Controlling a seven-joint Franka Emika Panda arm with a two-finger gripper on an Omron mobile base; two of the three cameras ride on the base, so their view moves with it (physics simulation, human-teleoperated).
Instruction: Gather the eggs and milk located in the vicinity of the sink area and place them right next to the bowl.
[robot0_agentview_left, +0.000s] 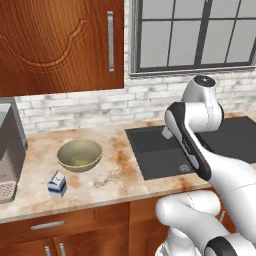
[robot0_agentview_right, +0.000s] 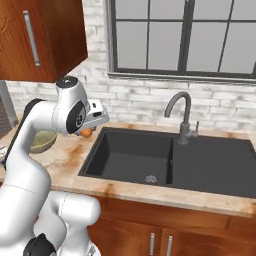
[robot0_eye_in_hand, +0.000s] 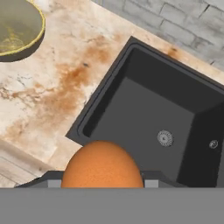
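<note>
Here the gripper (robot0_eye_in_hand: 101, 183) sits at the bottom centre of the hand view, its jaws closed on the orange-brown egg (robot0_eye_in_hand: 101, 165), which also peeks out under the hand left of centre in the right base view, above the counter (robot0_agentview_right: 67, 155) beside the sink (robot0_agentview_right: 130, 157). In the left base view the bowl (robot0_agentview_left: 79, 155) lies left of centre with the milk (robot0_agentview_left: 57, 183) just below-left of it; the sink fills the right.
</note>
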